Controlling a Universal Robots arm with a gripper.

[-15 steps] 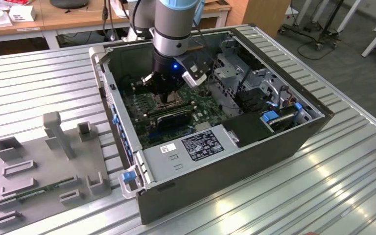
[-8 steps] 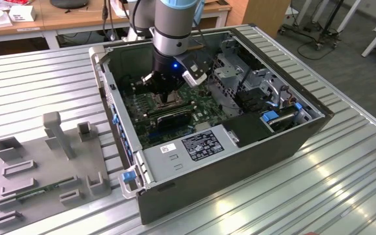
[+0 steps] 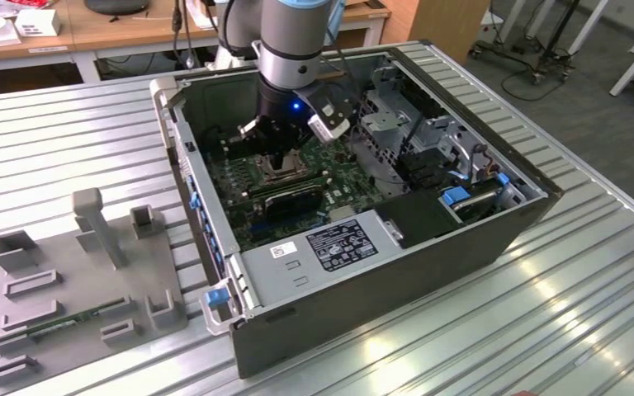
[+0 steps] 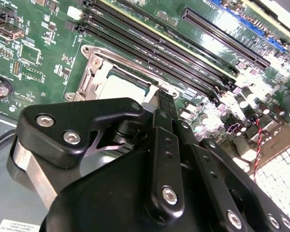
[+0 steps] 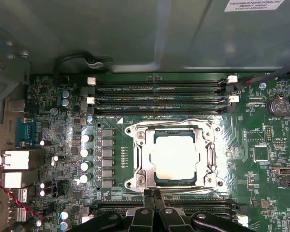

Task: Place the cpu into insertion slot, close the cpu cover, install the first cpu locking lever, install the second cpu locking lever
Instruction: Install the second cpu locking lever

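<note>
Gripper: in the first wrist view we see the gripper (image 5: 152, 194) with its fingers pressed together, holding nothing, just beside the socket's frame.
CPU: we find the cpu (image 5: 175, 157) lying flat in the insertion slot (image 5: 207, 153), silvery top up.
CPU cover: the cpu cover (image 5: 139, 159) lies down around the chip.
Surroundings: memory slots (image 5: 159, 96) run alongside the socket on the green motherboard (image 5: 261, 140).
Exterior: the arm reaches into the open computer case (image 3: 405, 272).

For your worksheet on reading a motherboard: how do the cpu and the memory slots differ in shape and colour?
The cpu is square; the memory slots are long and narrow. The cpu has a pale silvery top; the memory slots are black with white end clips. The cpu sits inside a silver frame; the memory slots lie in parallel rows beside it. Both sit on the green board.
</note>
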